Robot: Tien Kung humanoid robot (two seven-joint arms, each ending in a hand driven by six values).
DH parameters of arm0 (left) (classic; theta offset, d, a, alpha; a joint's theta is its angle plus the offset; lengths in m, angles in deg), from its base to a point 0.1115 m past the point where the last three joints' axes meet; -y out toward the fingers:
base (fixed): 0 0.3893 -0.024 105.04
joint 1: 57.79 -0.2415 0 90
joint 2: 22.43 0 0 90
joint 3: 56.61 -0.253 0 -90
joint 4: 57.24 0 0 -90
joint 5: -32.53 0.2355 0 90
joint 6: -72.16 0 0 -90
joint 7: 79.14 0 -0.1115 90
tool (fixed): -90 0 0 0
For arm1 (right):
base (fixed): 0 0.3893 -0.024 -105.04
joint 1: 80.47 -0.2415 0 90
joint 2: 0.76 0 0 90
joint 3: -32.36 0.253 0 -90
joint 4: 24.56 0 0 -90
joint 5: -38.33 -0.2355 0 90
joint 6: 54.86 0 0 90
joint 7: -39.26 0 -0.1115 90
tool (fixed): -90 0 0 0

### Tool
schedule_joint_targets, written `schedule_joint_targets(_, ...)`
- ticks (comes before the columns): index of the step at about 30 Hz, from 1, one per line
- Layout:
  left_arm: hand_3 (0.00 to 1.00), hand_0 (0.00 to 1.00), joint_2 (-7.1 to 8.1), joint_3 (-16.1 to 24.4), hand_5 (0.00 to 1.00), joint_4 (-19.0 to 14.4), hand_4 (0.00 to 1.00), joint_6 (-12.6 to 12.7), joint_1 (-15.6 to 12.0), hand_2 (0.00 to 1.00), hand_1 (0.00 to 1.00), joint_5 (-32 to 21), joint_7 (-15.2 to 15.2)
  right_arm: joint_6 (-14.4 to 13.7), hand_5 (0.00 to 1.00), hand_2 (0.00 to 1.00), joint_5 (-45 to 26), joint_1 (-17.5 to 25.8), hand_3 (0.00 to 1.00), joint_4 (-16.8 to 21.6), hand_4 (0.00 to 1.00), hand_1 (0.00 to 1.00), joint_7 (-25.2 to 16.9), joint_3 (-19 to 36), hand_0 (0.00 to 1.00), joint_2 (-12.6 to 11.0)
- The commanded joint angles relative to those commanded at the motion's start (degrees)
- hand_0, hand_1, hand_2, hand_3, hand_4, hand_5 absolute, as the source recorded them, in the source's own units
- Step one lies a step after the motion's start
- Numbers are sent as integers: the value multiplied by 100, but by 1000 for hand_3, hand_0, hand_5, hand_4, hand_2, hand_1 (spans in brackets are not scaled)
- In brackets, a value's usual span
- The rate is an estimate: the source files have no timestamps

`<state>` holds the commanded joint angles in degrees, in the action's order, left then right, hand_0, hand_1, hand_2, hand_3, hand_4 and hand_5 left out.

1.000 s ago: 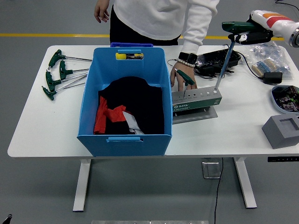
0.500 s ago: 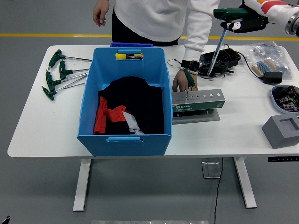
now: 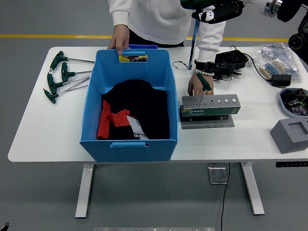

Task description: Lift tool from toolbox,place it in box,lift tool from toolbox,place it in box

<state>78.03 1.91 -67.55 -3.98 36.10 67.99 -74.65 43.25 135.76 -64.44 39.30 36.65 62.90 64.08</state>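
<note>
My right hand (image 3: pixel 214 10) is at the picture's top, shut on the green handle of a T-handle tool (image 3: pixel 193 45). The tool's blue-grey shaft hangs down above the table, between the blue box (image 3: pixel 91 103) and the grey toolbox (image 3: pixel 211 107). The toolbox stands right of the box, with a row of holes on top. One green-handled tool (image 3: pixel 202 83) still stands in its left end, and a person's hand (image 3: pixel 196 86) rests on it. The person's other hand (image 3: pixel 120 42) touches the box's far rim. Black and red cloth lies inside the box.
Several green T-handle wrenches (image 3: pixel 58 76) lie at the table's left. At the back right are a black tray (image 3: pixel 232 59), a clear bag (image 3: pixel 278 57) and a black adapter (image 3: pixel 280 80). A bowl of parts (image 3: pixel 294 102) and a grey block (image 3: pixel 290 135) sit at the right edge.
My right hand has carried the tool up out of the toolbox and leftward toward the box. The person's free hand came down onto the box rim. The toolbox shifted slightly right.
</note>
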Motion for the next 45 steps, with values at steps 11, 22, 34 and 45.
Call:
schedule_joint_targets(11,760,917,7,-23,795,0,707,-1,-6,920,929,-26,7,-18,653,42,51,-97,30,912,757,2,120,-677,60,421)
schedule_joint_targets(22,760,916,-5,-46,795,0,707,-5,8,920,929,-64,31,85,653,91,-113,6,78,1510,765,31,219,-1523,89,627)
schedule_joint_targets(34,759,916,10,16,793,0,705,-5,28,919,929,-5,27,791,644,461,-259,-48,470,1244,897,398,251,-1861,412,922)
schedule_joint_targets(45,757,916,-6,53,792,0,707,-10,39,919,928,52,28,752,656,729,-258,-50,550,1028,995,716,167,-1818,778,1040)
